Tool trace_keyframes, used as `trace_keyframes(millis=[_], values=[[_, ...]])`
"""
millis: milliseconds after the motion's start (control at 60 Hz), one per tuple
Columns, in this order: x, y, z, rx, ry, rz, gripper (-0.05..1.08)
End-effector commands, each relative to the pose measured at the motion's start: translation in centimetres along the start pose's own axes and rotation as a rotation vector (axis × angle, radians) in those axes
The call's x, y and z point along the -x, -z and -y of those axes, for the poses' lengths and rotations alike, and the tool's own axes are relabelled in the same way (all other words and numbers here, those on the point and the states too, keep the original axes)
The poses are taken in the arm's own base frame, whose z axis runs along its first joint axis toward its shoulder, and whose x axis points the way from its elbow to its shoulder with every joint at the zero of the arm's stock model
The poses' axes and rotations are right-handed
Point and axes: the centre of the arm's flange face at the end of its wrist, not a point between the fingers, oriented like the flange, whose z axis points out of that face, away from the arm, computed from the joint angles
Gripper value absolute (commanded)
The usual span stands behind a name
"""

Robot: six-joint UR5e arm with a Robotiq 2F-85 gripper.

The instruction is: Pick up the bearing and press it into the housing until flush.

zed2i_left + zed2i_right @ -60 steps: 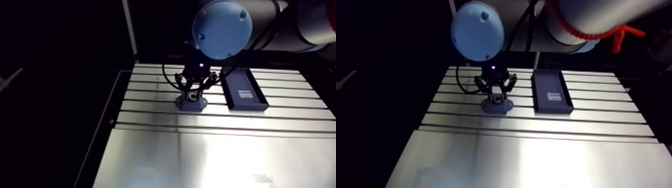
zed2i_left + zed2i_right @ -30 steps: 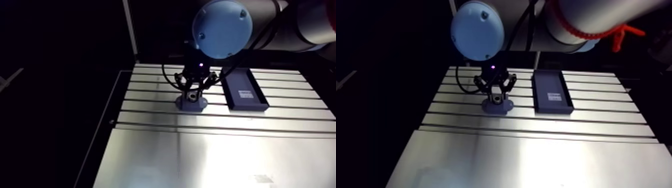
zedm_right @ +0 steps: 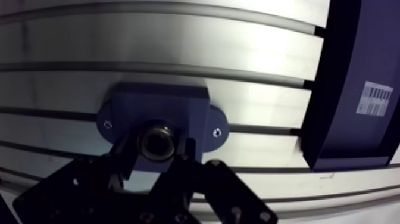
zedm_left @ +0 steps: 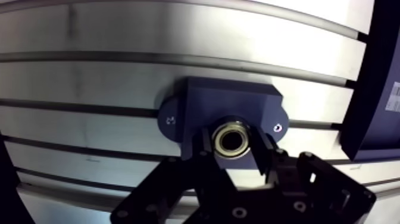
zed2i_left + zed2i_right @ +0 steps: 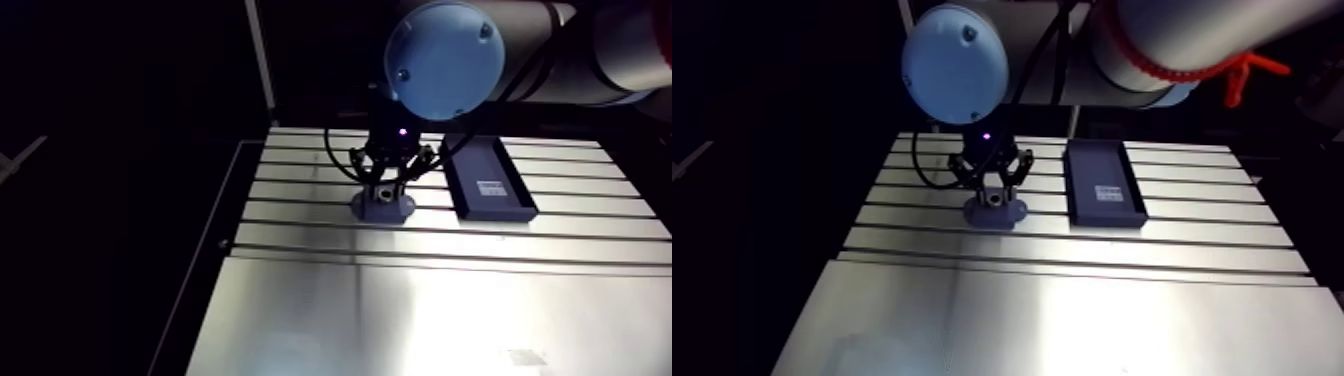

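In the wrist view a metal ring bearing (image 4: 233,137) sits pressed between my gripper's (image 4: 233,144) two dark fingers (image 4: 205,148), so the gripper is shut on it. Directly under it is the dark blue housing (image 4: 196,105), a block with two rounded ears lying on the slotted table. The bearing hides the housing's bore, and I cannot tell how deep it sits. The arm view shows the gripper (image 5: 385,187) hanging straight down onto the housing (image 5: 383,209) at the back middle of the table.
A dark rectangular tray (image 5: 489,180) with a white barcode label lies close beside the housing, to its right in the arm view. The slotted aluminium table (image 5: 430,300) stretches wide toward the front; its left edge drops into darkness.
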Motion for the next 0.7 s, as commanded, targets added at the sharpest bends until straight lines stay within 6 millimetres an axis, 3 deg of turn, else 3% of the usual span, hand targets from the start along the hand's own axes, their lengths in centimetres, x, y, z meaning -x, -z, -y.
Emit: trace_keyframes(millis=[17, 200, 233, 250, 267, 283, 300, 317, 333, 350, 583, 700], values=[[0.0, 0.0, 0.0, 0.001, 0.0, 0.001, 0.69], [0.0, 0.0, 0.0, 0.002, 0.0, 0.0, 0.68], [0.0, 0.0, 0.0, 0.004, -0.003, 0.0, 0.64], [0.0, 0.0, -0.1, 0.005, -0.005, 0.0, 0.5], [0.0, 0.0, -0.1, 0.005, -0.005, 0.0, 0.5], [0.0, 0.0, -0.1, 0.005, -0.005, 0.0, 0.32], [0.0, 0.0, -0.1, 0.005, -0.005, 0.0, 0.32], [0.0, 0.1, -0.2, 0.006, -0.005, -0.003, 0.13], [0.0, 0.1, -0.2, 0.006, -0.005, -0.003, 0.13], [0.0, 0.1, -0.2, 0.006, -0.005, -0.003, 0.02], [-0.2, 0.7, -0.2, -0.001, -0.007, -0.016, 0.01], [-0.4, 2.6, -0.2, -0.002, -0.008, -0.05, 0.01]])
